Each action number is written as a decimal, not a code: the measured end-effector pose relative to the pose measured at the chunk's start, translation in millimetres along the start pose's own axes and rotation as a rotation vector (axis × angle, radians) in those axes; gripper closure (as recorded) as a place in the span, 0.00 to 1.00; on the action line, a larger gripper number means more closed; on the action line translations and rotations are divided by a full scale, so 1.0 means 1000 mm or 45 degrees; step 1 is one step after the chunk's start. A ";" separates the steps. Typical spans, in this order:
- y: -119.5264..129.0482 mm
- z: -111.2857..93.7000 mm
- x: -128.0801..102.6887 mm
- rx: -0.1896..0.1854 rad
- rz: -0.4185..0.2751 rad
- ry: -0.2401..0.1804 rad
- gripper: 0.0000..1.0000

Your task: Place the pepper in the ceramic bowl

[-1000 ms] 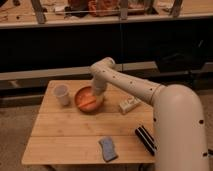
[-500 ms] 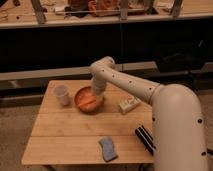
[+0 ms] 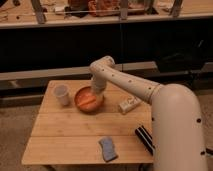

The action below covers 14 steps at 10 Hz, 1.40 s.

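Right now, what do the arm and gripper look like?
Arm: off-white, thick rounded tubular links, bulbous joints, small dark dots along the shell, no loose cables visible. Gripper, over the ceramic bowl, looks the same pale colour.

Tally, wooden table (image 3: 70, 127), one:
- ceramic bowl (image 3: 77, 99): 1
- pepper (image 3: 88, 101): 1
- white cup (image 3: 61, 94): 1
- blue-grey sponge (image 3: 107, 148): 1
- small white block (image 3: 129, 104): 1
- black bar (image 3: 144, 138): 1
- robot arm (image 3: 131, 85): 1
- gripper (image 3: 97, 92): 1, over the bowl's right rim
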 end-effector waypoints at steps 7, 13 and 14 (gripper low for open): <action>-0.004 -0.002 -0.001 -0.002 0.001 -0.001 0.70; -0.007 -0.003 -0.003 -0.006 0.000 -0.006 0.70; -0.007 -0.003 -0.004 -0.006 -0.001 -0.006 0.70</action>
